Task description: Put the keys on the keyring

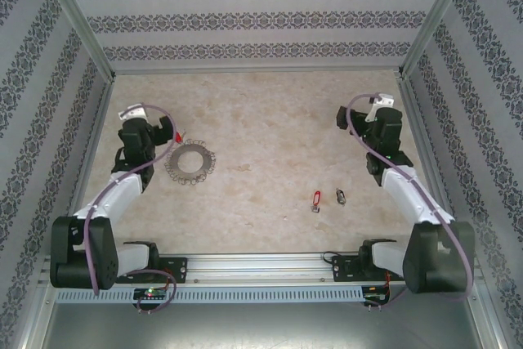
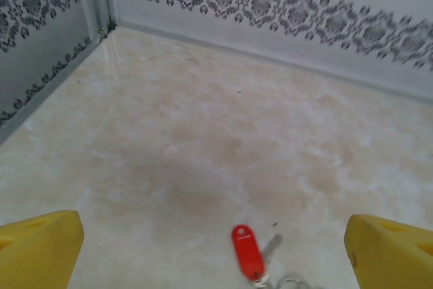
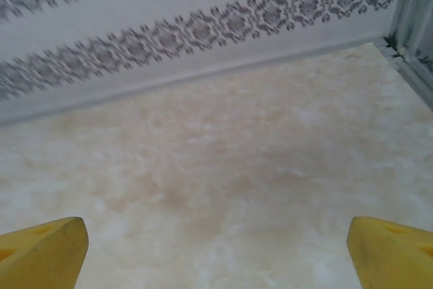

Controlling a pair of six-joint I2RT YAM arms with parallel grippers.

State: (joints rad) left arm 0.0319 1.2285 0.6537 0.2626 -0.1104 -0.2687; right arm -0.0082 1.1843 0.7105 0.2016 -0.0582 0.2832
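The keyring [image 1: 189, 163], a silvery ring fringed with wire loops, lies flat on the left of the table. A red-headed key [image 1: 181, 140] lies at its far edge, and I cannot tell whether it is hooked on. In the left wrist view this red key [image 2: 247, 251] rests on the table, its lower end touching wire loops [image 2: 291, 281]. My left gripper [image 1: 167, 135] hovers open just beyond it, its yellow fingers [image 2: 40, 248] wide apart. Another red key [image 1: 315, 199] and a black key [image 1: 341, 196] lie loose at the near right. My right gripper [image 1: 350, 117] is open over bare table, its fingers [image 3: 40, 252] holding nothing.
Patterned walls enclose the marbled table [image 1: 270, 120] at the back, left and right. An aluminium rail [image 1: 261, 266] carrying both arm bases runs along the near edge. The right arm reaches up the right side, away from the two loose keys.
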